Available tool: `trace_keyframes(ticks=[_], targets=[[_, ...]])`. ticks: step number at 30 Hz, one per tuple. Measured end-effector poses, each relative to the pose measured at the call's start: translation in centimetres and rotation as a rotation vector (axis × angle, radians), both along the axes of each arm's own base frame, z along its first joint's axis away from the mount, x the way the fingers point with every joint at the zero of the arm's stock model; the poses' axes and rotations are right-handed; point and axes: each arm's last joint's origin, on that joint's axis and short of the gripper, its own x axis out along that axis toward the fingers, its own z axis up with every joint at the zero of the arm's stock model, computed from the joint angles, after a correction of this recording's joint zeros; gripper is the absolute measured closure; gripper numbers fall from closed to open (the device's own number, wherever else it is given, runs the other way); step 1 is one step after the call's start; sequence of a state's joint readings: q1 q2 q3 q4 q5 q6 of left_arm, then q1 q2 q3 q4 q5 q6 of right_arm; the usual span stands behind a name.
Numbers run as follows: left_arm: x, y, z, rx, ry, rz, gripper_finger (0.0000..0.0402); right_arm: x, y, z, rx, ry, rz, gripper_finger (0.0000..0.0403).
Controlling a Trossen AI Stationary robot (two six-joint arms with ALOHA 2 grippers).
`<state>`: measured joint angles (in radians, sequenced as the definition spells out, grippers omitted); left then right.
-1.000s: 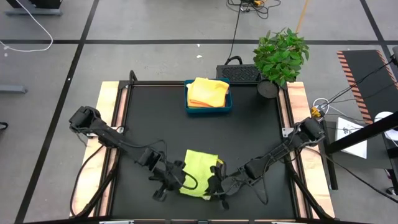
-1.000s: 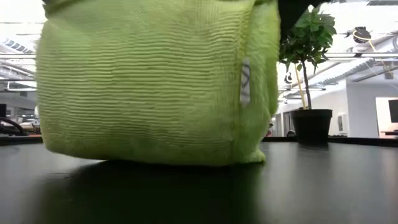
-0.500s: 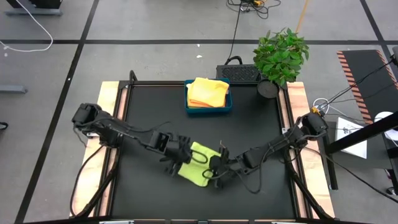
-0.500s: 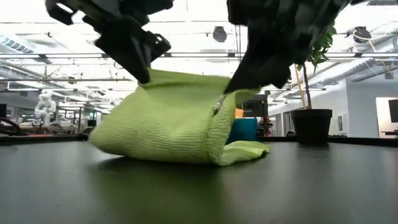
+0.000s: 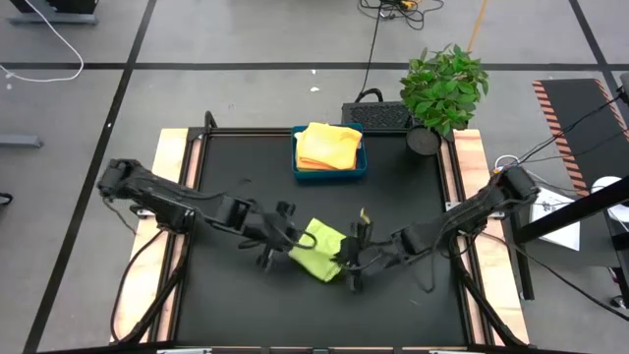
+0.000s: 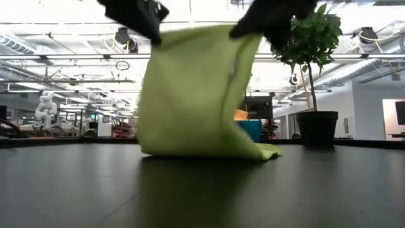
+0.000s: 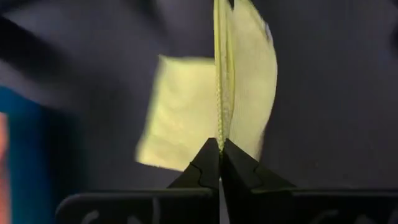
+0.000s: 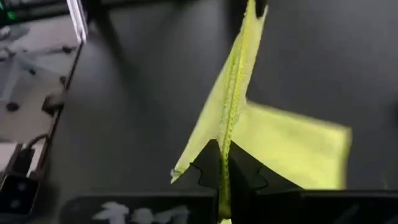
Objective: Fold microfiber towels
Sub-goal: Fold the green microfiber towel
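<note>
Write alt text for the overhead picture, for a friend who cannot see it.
Two dark robot arms meet near the middle of a black table, the left pincer and right pincer each pinching a lime green towel between them. Behind it, a blue tray holds folded yellow and orange towels, and a potted plant stands at the far right corner.

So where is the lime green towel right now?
High view: the lime green towel hangs mid-table between the left claw and right claw, in front of the blue tray.
</note>
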<state>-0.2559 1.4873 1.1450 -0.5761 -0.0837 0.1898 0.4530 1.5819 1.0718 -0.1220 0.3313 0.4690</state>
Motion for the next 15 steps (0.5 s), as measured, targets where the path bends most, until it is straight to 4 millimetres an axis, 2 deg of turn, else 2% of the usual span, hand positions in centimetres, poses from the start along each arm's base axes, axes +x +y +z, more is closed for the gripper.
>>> trace_keyframes(ticks=[5, 9, 12, 15], targets=[[-2.1, 0.6, 4.3, 0.028, -0.215, 0.069, 0.0399, -1.9, -1.4, 4.2, -0.061, -0.121, -0.019, 0.0403], [-3.9, 1.0, 7.6, -0.013, -0.388, 0.069, 0.0399, -3.1, -2.3, 7.2, -0.071, -0.246, -0.013, 0.0403], [-5.3, 0.4, 9.2, -0.079, -0.470, 0.040, 0.0400, -3.6, -2.1, 8.8, -0.053, -0.340, 0.022, 0.0403], [-6.5, -0.7, 10.1, -0.134, -0.507, -0.019, 0.0400, -3.7, -1.4, 9.6, -0.020, -0.406, 0.110, 0.0403]])
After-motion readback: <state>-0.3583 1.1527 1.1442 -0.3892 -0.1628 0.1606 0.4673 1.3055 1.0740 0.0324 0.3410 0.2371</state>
